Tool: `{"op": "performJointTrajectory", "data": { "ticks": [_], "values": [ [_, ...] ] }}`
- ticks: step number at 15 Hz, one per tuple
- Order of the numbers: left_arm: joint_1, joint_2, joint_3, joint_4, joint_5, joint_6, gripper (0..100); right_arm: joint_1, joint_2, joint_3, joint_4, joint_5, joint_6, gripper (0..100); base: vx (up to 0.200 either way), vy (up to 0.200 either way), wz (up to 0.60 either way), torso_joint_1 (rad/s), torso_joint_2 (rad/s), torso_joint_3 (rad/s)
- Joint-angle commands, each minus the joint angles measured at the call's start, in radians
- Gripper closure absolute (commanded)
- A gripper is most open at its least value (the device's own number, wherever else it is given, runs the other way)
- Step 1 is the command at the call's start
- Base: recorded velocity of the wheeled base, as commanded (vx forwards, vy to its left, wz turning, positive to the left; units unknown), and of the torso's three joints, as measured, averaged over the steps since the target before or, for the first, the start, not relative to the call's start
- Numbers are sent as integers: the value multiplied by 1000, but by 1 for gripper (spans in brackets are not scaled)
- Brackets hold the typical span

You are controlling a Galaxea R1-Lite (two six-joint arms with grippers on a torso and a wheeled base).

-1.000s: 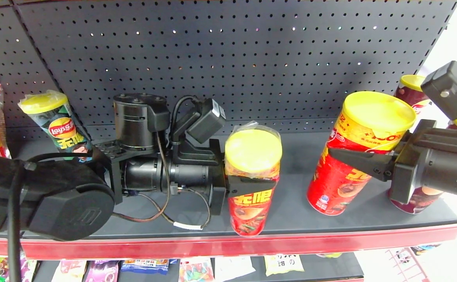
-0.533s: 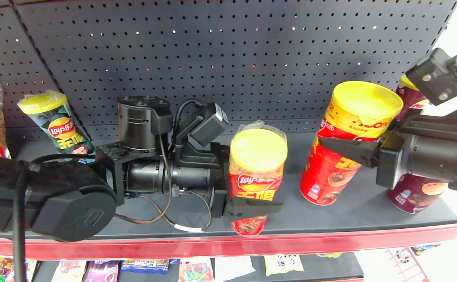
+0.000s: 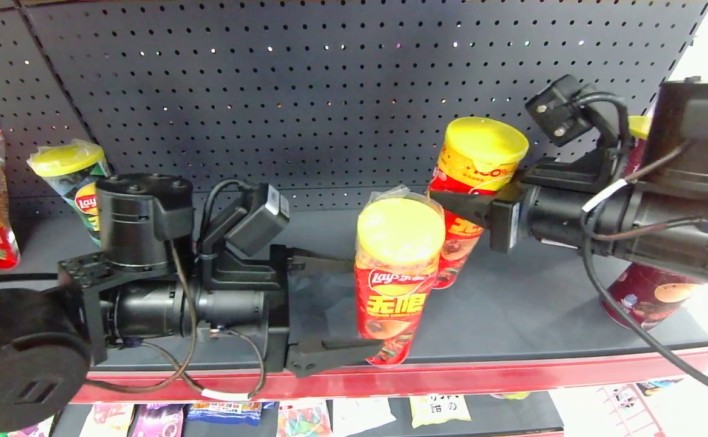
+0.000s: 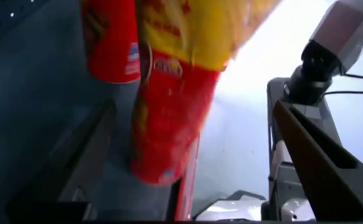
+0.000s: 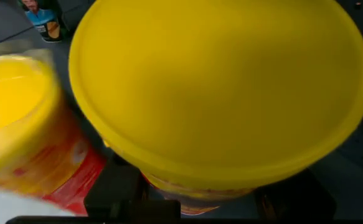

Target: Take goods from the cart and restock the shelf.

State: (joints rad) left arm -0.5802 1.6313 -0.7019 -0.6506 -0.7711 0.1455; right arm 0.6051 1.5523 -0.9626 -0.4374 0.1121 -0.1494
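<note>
The left arm [image 3: 147, 303] reaches in level from the robot's left, wrist pointing toward its right. Its tool [image 3: 363, 303] stands with the fingers [image 4: 312, 155] spread wide apart. The right arm [image 3: 633, 224] comes in level from the right, and its tool [image 3: 463, 185] is clamped around a tilted red chip can [image 3: 478, 155].

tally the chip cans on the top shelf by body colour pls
Red: 2, front red can and held red can in the right gripper
Maroon: 2, near maroon can and back maroon can, both partly behind the right arm
Dark: 1, dark can
Total: 5
</note>
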Motion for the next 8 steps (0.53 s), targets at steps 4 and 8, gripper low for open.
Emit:
{"op": "performJointTrajectory", "data": {
  "ticks": [4, 8],
  "values": [
    [111, -153, 117, 0, 32, 0, 0, 1, 164, -104, -9, 17, 30, 100, 0, 0, 0, 0, 0, 0],
    [131, -183, 139, 0, 52, 0, 0, -25, 209, -125, -9, 15, 30, 100, 0, 0, 0, 0, 0, 0]
  ]
}}
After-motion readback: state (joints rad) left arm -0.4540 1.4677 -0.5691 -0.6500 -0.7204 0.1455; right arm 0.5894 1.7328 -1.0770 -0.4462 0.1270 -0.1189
